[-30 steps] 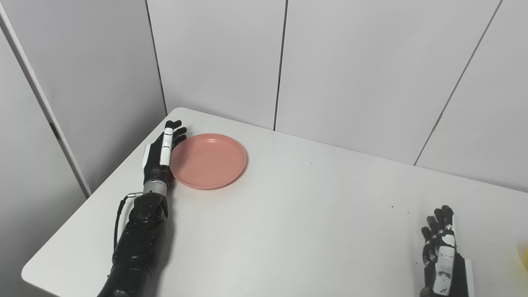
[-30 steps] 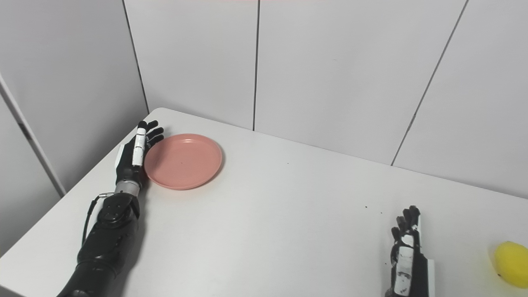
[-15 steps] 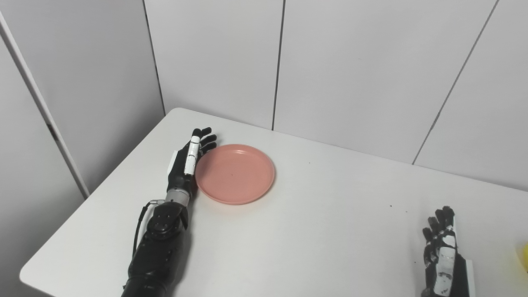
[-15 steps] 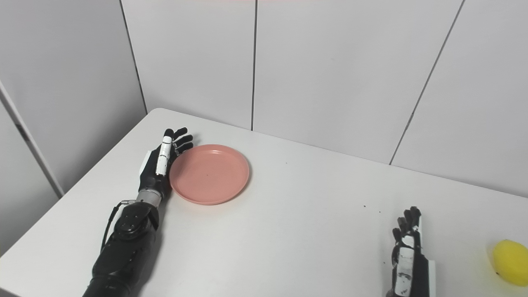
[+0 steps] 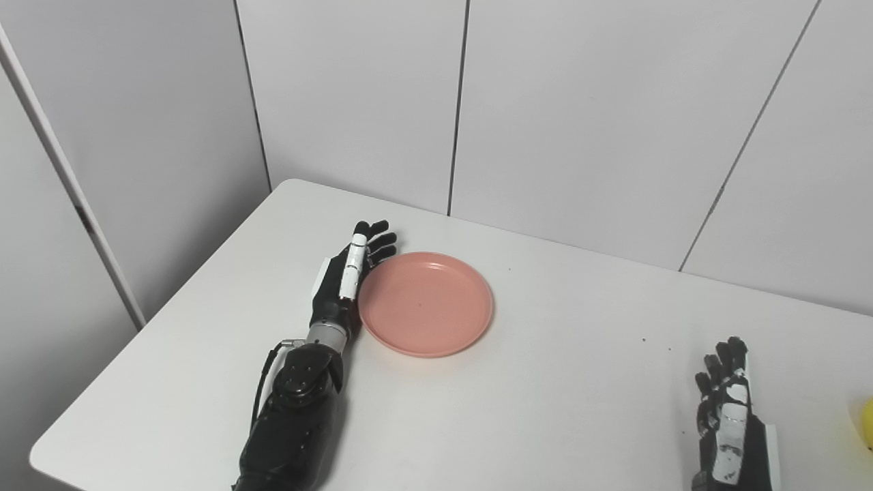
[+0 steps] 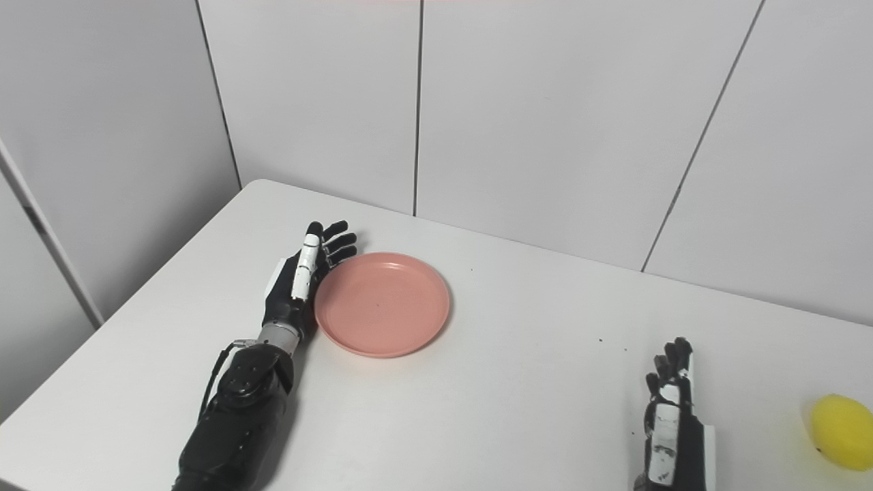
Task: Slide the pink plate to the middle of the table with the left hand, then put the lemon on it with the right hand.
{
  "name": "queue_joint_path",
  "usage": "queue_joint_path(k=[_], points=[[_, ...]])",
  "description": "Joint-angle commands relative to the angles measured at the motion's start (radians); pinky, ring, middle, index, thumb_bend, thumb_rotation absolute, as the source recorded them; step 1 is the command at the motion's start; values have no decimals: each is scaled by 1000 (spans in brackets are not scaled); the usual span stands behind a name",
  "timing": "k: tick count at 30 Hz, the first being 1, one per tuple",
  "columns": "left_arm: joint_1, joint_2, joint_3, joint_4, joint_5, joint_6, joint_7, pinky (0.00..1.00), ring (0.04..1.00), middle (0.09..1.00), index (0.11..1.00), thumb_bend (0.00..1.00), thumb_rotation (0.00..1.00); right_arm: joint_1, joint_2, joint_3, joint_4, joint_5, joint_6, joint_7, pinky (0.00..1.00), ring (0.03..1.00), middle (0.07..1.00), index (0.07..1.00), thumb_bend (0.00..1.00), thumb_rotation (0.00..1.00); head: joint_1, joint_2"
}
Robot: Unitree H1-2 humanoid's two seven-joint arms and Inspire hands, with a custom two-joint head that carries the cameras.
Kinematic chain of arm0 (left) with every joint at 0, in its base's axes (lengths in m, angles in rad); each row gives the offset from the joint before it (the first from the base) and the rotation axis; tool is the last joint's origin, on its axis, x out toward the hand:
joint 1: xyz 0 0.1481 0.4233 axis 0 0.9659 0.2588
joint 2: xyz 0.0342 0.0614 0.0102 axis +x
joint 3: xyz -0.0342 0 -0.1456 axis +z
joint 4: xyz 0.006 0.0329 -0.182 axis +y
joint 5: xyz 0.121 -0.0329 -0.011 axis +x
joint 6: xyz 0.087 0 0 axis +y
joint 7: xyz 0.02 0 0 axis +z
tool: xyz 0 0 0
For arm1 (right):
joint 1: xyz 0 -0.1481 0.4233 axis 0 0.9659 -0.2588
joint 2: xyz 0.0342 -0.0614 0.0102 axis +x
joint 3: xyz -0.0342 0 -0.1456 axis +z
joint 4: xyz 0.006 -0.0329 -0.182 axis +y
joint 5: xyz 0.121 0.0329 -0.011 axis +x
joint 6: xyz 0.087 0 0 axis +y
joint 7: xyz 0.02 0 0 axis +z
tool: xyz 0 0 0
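Pink plate [image 5: 426, 303] touching left robot hand [image 5: 344, 279], lemon [image 6: 844, 432] beside right robot hand [image 6: 668, 416]

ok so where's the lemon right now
The lemon sits on the table's near right side, to the right of the right hand and apart from it, far from the pink plate.

White tabletop [image 5: 545, 409] with rounded corners, matte, a few small dark specks toward 3 o'clock. Back wall [image 5: 580, 102] from 11 to 2 o'clock: pale grey panels split by thin dark vertical seams. Side wall [image 5: 136, 136] at 9 to 10 o'clock, same grey, with a white strip [image 5: 68, 184] running diagonally down it. Even, soft light; faint shadows on the tabletop.
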Motion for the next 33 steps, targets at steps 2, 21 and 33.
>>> queue_joint_path(k=[2, 21, 33], points=[[-12, 0, -15, -43, 12, 11, -14, 829, 821, 813, 798, 650, 1000, -9, 18, 0, -1, -10, -42, -11, 1000, 997, 999, 992, 675, 991, -7, 5], [35, -50, -88, -133, 22, 69, -39, 869, 842, 830, 820, 610, 1000, -21, 51, 35, -18, -58, -5, -24, 1000, 1000, 1000, 992, 707, 965, -197, 73], [71, -87, -134, -212, 22, 154, -51, 871, 849, 850, 842, 610, 1000, -28, 74, 49, -43, -110, 32, -34, 1000, 1000, 1000, 998, 694, 986, -285, 117]])
